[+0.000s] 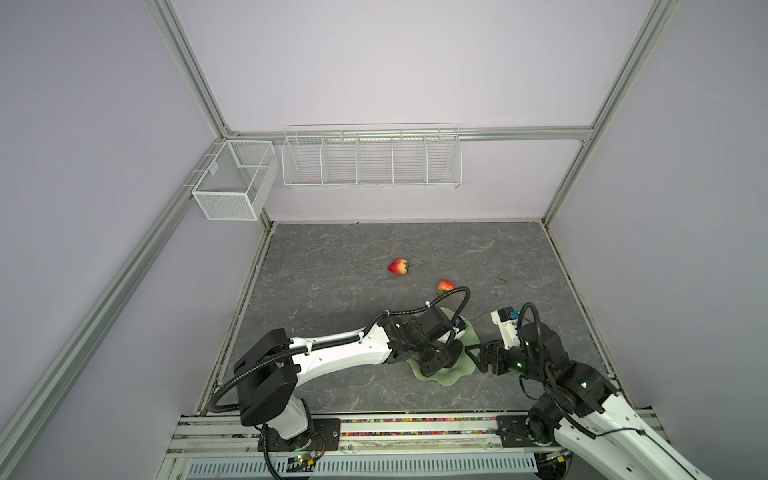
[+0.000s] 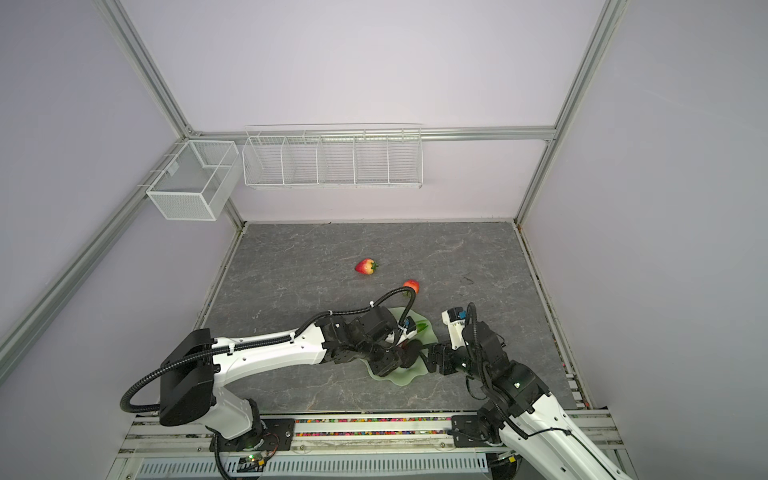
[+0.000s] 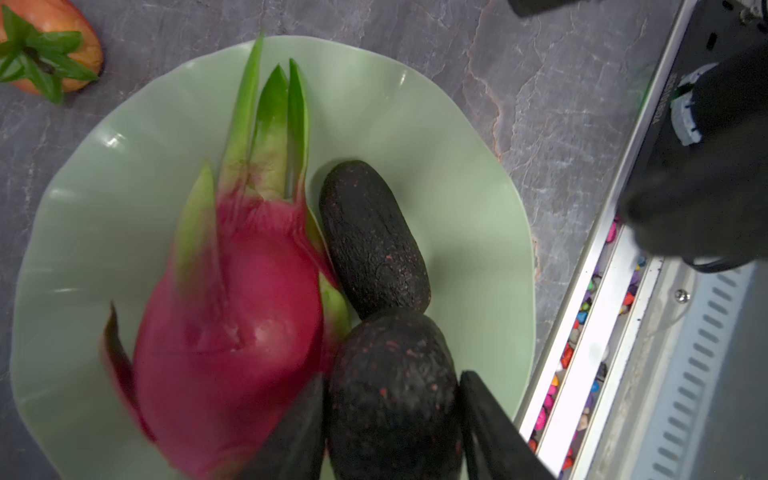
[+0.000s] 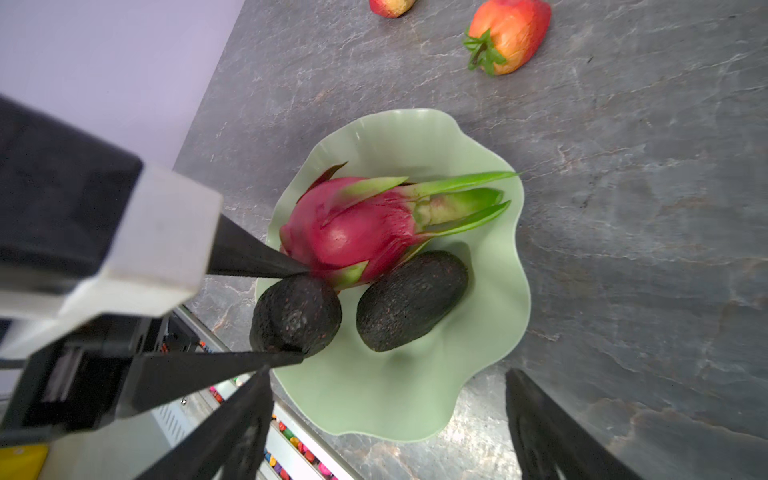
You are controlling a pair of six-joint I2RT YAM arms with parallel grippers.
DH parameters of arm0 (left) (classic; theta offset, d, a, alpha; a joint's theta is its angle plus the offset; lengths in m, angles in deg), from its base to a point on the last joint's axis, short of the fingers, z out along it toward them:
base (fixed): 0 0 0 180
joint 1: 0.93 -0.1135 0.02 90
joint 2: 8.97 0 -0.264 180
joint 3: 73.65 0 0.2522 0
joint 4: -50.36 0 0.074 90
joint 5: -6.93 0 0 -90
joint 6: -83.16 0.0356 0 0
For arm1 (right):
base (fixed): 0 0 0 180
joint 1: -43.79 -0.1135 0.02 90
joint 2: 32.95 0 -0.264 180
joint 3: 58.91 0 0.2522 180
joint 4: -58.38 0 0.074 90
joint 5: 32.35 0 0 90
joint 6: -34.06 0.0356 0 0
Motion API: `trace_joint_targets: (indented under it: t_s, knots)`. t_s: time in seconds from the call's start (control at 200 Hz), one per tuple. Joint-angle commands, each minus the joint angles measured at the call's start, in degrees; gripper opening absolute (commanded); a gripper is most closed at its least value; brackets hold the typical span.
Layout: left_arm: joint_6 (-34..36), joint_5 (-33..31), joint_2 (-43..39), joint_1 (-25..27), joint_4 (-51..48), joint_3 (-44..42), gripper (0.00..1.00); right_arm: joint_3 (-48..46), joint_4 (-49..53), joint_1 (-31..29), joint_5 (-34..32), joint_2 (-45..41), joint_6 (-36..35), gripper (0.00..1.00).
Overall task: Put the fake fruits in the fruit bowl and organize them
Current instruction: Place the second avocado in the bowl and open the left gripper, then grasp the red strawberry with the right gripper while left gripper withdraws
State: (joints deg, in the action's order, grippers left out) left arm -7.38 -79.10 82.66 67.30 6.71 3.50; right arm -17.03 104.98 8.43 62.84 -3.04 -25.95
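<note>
The pale green fruit bowl (image 4: pixel 415 395) (image 1: pixel 440 379) sits at the near middle of the table. In it lie a magenta dragon fruit (image 3: pixel 232 324) (image 4: pixel 357 228) and a dark avocado (image 3: pixel 374 241) (image 4: pixel 411 303). A second avocado (image 3: pixel 392 411) (image 4: pixel 297 316) stands on end in the bowl beside them. My left gripper (image 3: pixel 392 378) straddles it, open, with a thin gap at one finger. Two strawberries (image 1: pixel 400 267) (image 1: pixel 446 286) lie on the table beyond the bowl. My right gripper (image 4: pixel 390 424) (image 1: pixel 478 355) is open and empty at the bowl's right rim.
White wire baskets (image 1: pixel 372 160) hang on the back wall and a mesh basket on the left wall. A rail with coloured beads (image 1: pixel 415 428) runs along the front edge, close to the bowl. The two grippers are close together over the bowl.
</note>
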Motion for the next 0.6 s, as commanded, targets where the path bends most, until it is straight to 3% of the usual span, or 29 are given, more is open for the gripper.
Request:
trace_joint_targets:
  t_s: [0.0,0.26,0.405,0.46,0.595]
  knots:
    - [1.48,-1.29,0.36,0.52,-0.47,0.97,0.60,2.47,-0.21,0.13,-5.10,2.45,-0.35,0.89]
    - [1.94,-3.61,-6.91,0.50,0.38,1.32,0.73,11.11,-2.09,2.56,-10.10,16.72,-4.82,0.89]
    - [-0.33,-10.47,-14.14,-0.20,3.46,-1.62,0.82,15.86,-9.06,8.15,-4.32,27.73,-7.67,0.89]
    - [-1.60,-11.84,-16.90,-2.57,5.51,-3.39,0.88,18.36,-11.69,9.93,-1.34,33.02,-9.13,0.89]
    - [-6.23,-5.66,-20.97,-12.23,9.65,-6.45,0.93,28.97,-12.76,12.38,4.33,48.81,-14.26,0.89]
